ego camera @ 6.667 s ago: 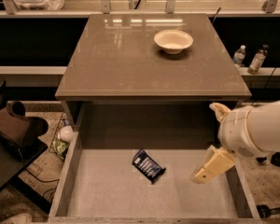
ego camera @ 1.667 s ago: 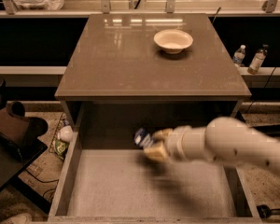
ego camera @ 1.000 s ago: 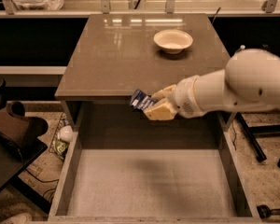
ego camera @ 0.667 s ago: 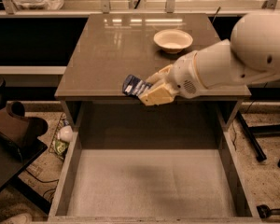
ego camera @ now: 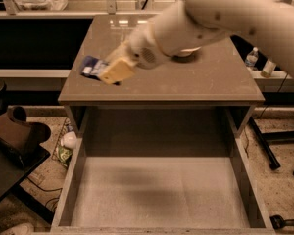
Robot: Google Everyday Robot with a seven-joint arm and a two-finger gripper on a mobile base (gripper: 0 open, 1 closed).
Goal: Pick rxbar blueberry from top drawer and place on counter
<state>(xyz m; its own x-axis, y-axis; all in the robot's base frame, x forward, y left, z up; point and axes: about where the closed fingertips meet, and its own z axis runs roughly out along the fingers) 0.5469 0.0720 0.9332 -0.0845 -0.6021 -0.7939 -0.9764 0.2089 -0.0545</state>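
Shifted left, claw [ego camera: 109,73] clamped on rxbar blueberry [ego camera: 90,66] above left edge of counter [ego camera: 215,78]; top drawer [ego camera: 161,195] open below.

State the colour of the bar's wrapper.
Dark blue with a pale patch, camera view; the tool holds the bar above the counter.

claw [ego camera: 109,72] is over the surface [ego camera: 210,80], left-front area, with rxbar blueberry [ego camera: 91,67] clamped in it, just inside the left surface edge. top drawer [ego camera: 161,190] stands open in front of and below the surface. arm [ego camera: 225,9] enters from upper right.
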